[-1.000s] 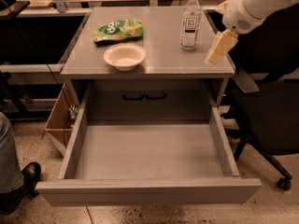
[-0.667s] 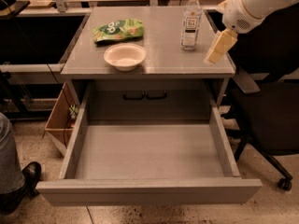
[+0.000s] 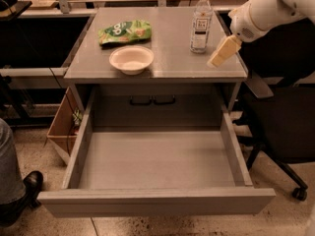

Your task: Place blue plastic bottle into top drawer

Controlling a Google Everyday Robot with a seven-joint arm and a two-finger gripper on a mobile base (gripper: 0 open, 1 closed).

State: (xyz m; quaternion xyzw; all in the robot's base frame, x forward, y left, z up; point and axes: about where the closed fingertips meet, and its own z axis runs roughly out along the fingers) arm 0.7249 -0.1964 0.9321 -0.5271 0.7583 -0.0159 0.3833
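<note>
Leftmost on the desk (image 3: 172, 65) lies a green snack bag (image 3: 124, 32), a white bowl (image 3: 131, 59) just nearer, and below them the top drawer (image 3: 157, 200) stands pulled open. Further right the blue plastic bottle (image 3: 201, 22) stands upright on the desk's far right part. Just right of it, apart, the end effector (image 3: 222, 53) hangs over the desk edge; it is spread open.

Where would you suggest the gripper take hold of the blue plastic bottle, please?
Around its labelled middle, coming level from the view's right. The blue plastic bottle stands upright on the cabinet top, narrower at the cap, and the gripper hangs just to its right, not touching.
</note>
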